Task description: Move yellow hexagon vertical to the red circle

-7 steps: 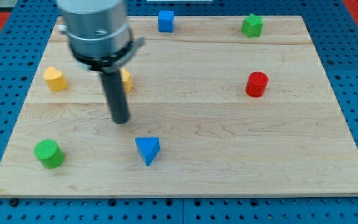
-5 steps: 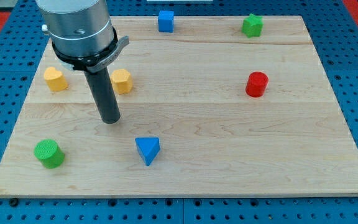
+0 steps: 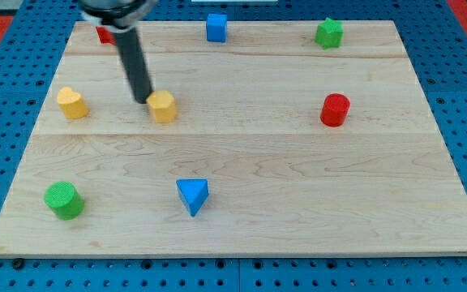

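Observation:
The yellow hexagon point(image 3: 163, 106) sits on the wooden board's left half, level with the red circle point(image 3: 335, 109) far off at the view's right. My tip point(image 3: 141, 99) stands just to the hexagon's upper left, touching or almost touching it. The rod leans up toward the view's top left.
A yellow heart point(image 3: 72, 103) lies left of the hexagon. A green circle point(image 3: 63, 199) is at bottom left, a blue triangle point(image 3: 192, 195) at bottom centre. A blue cube point(image 3: 216, 27), a green star point(image 3: 328, 33) and a partly hidden red block point(image 3: 104, 34) line the top edge.
My tip moved from below and left of the yellow hexagon up toward the view's top, now by its upper left side. The hexagon has barely shifted.

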`<act>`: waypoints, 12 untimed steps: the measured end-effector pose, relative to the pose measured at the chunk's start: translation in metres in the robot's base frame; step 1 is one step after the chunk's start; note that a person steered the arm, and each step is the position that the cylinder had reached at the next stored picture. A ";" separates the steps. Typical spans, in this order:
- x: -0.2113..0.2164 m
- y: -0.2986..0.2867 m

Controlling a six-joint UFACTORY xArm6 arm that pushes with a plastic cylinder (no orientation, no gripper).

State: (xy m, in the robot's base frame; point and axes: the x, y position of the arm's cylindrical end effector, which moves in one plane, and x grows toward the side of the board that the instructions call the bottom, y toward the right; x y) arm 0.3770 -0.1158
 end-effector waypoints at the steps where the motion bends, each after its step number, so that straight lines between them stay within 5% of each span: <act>1: 0.029 0.052; 4: 0.075 0.038; 7: 0.096 0.160; 12: 0.216 0.212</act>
State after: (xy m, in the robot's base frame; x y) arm 0.5926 0.0966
